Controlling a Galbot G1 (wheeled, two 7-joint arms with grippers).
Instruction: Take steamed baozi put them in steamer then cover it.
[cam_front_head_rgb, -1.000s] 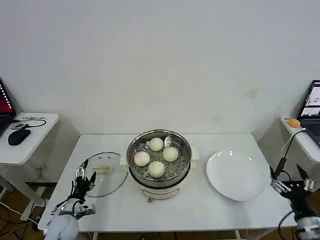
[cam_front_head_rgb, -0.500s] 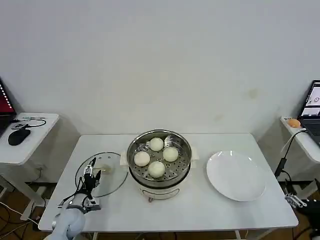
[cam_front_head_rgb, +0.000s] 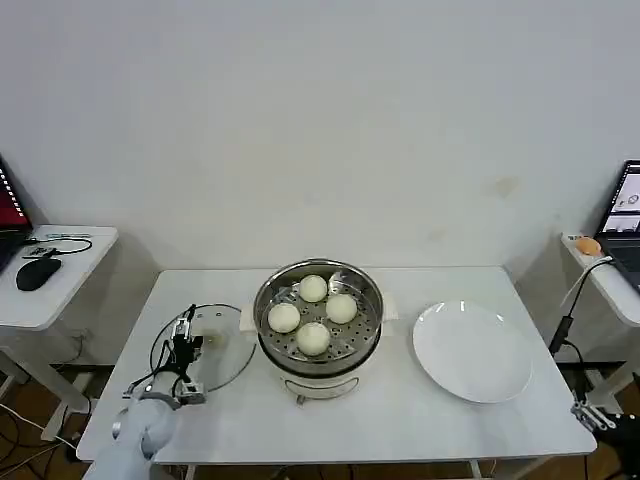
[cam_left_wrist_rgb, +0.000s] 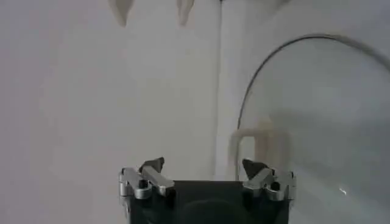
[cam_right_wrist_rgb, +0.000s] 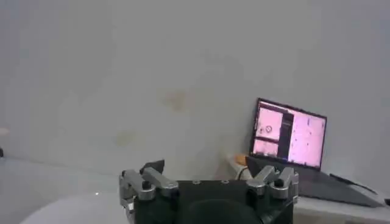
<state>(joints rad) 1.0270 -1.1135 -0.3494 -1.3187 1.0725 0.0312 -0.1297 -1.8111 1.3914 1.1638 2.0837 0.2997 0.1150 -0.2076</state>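
Steel fingers of my left gripper (cam_front_head_rgb: 186, 333) are spread wide and hold nothing. In the head view it hangs over the left part of the white table (cam_front_head_rgb: 400, 420), above the near-left portion of the cover (cam_front_head_rgb: 205, 345); whether it touches the glass I cannot tell. In my left wrist view the two dark fingertips (cam_left_wrist_rgb: 152, 165) stand well apart, and the cover's thin metal rim (cam_left_wrist_rgb: 244, 103) curves away past them, with its pale cream bar handle (cam_left_wrist_rgb: 259, 143) just ahead of one fingertip and not between the two.

The cover lies flat on the table, just beside the steamer (cam_front_head_rgb: 318, 330) on its left and not on it. The steamer stands open at the middle of the table, and the four steamed baozi (cam_front_head_rgb: 313, 339) sit on its perforated tray, close together, none outside the pot. A white plate (cam_front_head_rgb: 472, 352) lies to the right of the steamer, apart from it.

My right gripper (cam_front_head_rgb: 592, 414) is held high at the table's near-right corner, off its edge and well apart from the plate. In the right wrist view its fingers (cam_right_wrist_rgb: 152, 167) are likewise parted, with nothing between them, pointing toward the wall.

As for writing: a laptop screen (cam_right_wrist_rgb: 291, 134) glows pink and white on a side table to my right, but its text is too small to read. I can make out no brand or label on the steamer, the cover or the plate.
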